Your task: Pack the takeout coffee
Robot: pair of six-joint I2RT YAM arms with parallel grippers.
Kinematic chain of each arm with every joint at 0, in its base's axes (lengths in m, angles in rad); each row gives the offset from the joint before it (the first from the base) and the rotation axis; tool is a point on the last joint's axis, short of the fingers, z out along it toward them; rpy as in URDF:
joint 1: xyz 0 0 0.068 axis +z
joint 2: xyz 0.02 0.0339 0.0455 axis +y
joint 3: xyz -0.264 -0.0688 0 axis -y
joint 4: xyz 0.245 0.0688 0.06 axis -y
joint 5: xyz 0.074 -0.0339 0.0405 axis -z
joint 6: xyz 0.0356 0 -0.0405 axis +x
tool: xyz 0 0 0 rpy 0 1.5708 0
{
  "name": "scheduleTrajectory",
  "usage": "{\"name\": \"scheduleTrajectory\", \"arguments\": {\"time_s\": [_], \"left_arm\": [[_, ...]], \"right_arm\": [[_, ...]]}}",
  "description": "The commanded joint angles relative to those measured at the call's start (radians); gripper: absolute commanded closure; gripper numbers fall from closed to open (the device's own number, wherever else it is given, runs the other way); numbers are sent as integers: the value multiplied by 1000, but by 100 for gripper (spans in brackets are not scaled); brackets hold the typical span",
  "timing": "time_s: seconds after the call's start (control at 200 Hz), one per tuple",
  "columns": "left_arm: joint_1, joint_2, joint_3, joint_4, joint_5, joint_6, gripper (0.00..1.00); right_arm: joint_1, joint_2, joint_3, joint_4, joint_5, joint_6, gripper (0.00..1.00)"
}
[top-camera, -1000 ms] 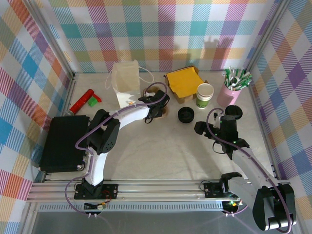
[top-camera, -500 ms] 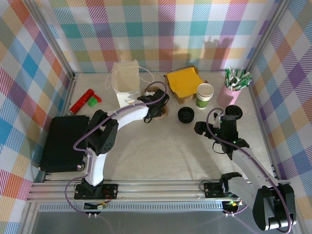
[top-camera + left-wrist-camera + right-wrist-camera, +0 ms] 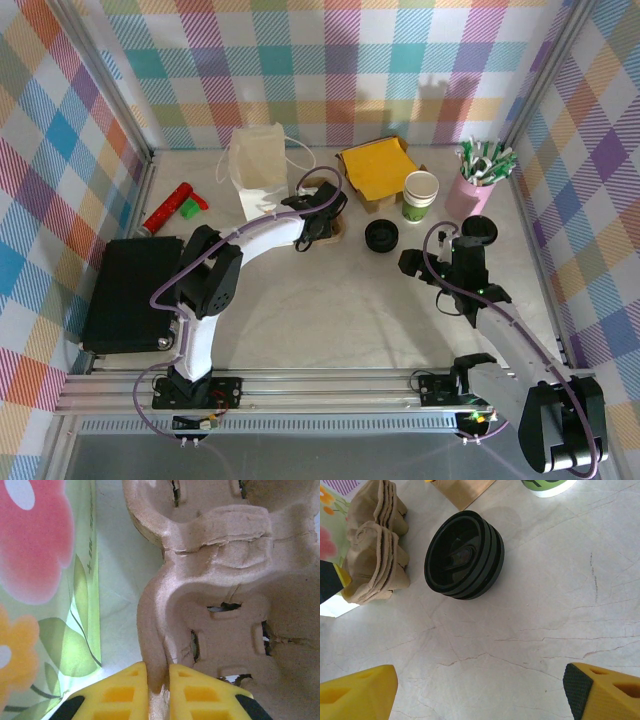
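While your left gripper (image 3: 158, 685) was pinched nearly shut on a wall of the pulp carrier (image 3: 225, 595), just beside the floral bag (image 3: 45, 580), it was tied up there.

- Top view: black lids (image 3: 381, 236) sat on bare table between the two arms.
- The coffee cup (image 3: 421, 195) stood upright, long axis vertical, no lid on. It was at 1 o'clock from the lids and near them.
- The yellow-topped box (image 3: 378, 172) was just beside the cup at 9 o'clock. The pink cup (image 3: 478, 182) was near at 3 o'clock. There was open table at 6 o'clock.
- Your right gripper (image 3: 480, 687) was spread wide and held nothing. In its wrist view the lids lay at 12 o'clock and the cup's base at 1 o'clock.
- Judgement: your right arm was nearer and free, so come in from the cup's 6 o'clock side.
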Motion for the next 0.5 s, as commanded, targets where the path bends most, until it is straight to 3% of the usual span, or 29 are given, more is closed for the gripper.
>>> {"name": "scheduleTrajectory", "arguments": {"time_s": [0.0, 0.26, 0.495], "left_arm": [[5, -31, 23, -26, -4, 17, 88], [6, -66, 24, -28, 34, 10, 100], [10, -111, 26, -25, 84, -6, 100]], "right_arm": [[7, 9, 28, 10, 5, -24, 13], [9, -2, 28, 7, 8, -23, 13], [9, -31, 23, 3, 9, -22, 13]]}}
